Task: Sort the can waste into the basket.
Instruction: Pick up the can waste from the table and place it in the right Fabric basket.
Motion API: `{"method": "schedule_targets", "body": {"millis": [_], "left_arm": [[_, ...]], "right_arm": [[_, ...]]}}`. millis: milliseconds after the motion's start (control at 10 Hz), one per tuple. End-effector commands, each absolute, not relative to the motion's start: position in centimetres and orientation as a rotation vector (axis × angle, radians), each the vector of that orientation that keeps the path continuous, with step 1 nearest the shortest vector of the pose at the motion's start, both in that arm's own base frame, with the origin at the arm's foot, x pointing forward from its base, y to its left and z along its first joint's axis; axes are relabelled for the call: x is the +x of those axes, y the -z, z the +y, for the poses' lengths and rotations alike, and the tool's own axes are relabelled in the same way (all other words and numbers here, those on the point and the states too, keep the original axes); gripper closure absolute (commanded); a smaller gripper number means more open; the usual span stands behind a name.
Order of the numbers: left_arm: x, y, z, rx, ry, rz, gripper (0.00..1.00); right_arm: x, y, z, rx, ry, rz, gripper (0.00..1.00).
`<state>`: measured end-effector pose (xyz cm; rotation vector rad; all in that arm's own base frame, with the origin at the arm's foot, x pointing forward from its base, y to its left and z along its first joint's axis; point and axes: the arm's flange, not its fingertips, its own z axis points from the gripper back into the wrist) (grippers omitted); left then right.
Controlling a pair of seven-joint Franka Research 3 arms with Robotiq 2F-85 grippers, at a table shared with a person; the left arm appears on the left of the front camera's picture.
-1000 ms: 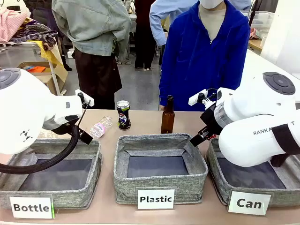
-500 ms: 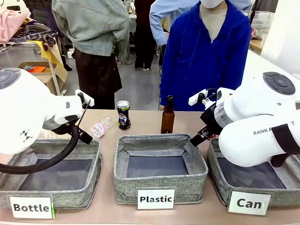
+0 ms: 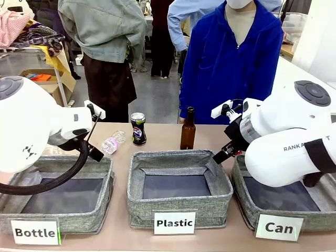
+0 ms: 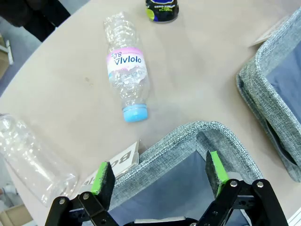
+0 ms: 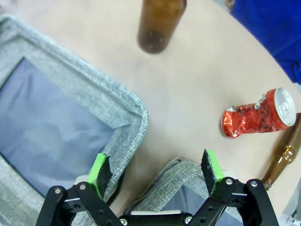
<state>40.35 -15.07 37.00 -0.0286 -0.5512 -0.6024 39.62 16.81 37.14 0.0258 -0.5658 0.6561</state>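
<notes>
A dark Pepsi can (image 3: 138, 128) with a silver top stands upright on the table behind the middle basket; its base (image 4: 162, 6) shows at the top of the left wrist view. A crushed shiny red can (image 5: 258, 114) stands upright on the table. The grey basket labelled "Can" (image 3: 283, 200) sits at the front right with a bare dark floor; its back left corner lies by my right gripper. My right gripper (image 5: 156, 172) is open and holds nothing. Over the corner of the "Bottle" basket (image 4: 188, 136), my left gripper (image 4: 160, 175) is open too.
Grey baskets labelled "Plastic" (image 3: 179, 184) and "Bottle" (image 3: 63, 193) stand at the front. A brown glass bottle (image 3: 188, 129) stands upright mid-table; another (image 5: 282, 155) lies near the red can. Two clear plastic bottles (image 4: 128, 75) (image 4: 33, 157) lie at the left. A person in blue (image 3: 231, 58) stands opposite.
</notes>
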Motion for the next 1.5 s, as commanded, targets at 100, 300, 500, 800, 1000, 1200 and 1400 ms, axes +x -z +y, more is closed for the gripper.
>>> {"method": "schedule_targets", "body": {"millis": [100,300,500,800,1000,1200,1400], "left_arm": [[40.4,-37.0,-15.1,-0.029,0.602,-0.551,0.0],[39.6,-38.4,-14.5,-0.046,0.647,-0.577,0.0],[37.2,-43.4,-14.1,-0.206,0.562,-0.514,0.0],[33.2,-48.1,-9.9,-0.45,0.604,-0.324,0.0],[31.8,-49.6,-2.6,-0.755,0.69,-0.252,0.0],[32.4,-48.0,5.9,-1.021,0.521,-0.32,0.0],[32.4,-45.2,13.6,-1.226,0.277,-0.459,0.0]], "right_arm": [[39.6,-37.1,16.8,0.026,-0.655,-0.566,0.0],[39.3,-38.6,16.3,0.041,-0.646,-0.579,0.0],[38.3,-43.1,15.8,0.158,-0.502,-0.528,0.0],[36.3,-47.8,11.0,0.453,-0.306,-0.389,0.0],[35.5,-48.2,4.5,0.788,-0.309,-0.3,0.0],[35.4,-46.3,-3.7,1.081,-0.133,-0.313,0.0],[34.7,-43.1,-10.3,1.197,0.09,-0.358,0.0]]}}
